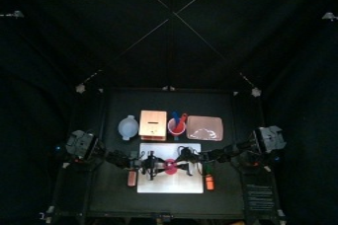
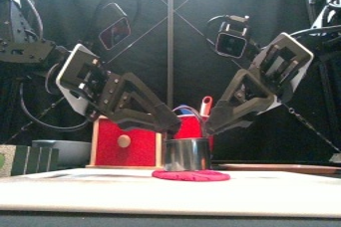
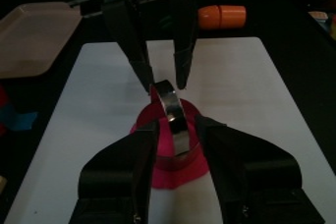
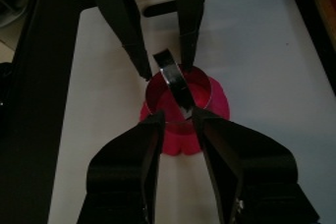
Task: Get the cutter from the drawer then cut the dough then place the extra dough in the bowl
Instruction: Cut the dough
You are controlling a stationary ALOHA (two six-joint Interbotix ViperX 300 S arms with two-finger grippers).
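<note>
On the white cutting board (image 1: 165, 185), lower middle of the top view, the round metal cutter (image 2: 186, 153) stands on the red dough disc (image 2: 190, 176), left gripper (image 3: 171, 130) and right gripper (image 4: 179, 120) each pinching it, so a level, straight-down press should cut cleanly.

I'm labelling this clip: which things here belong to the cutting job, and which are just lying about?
Job: cutter, dough, white cutting board, wooden box, blue-grey bowl.
Lying about: red cup, pink tray, orange toys.
</note>
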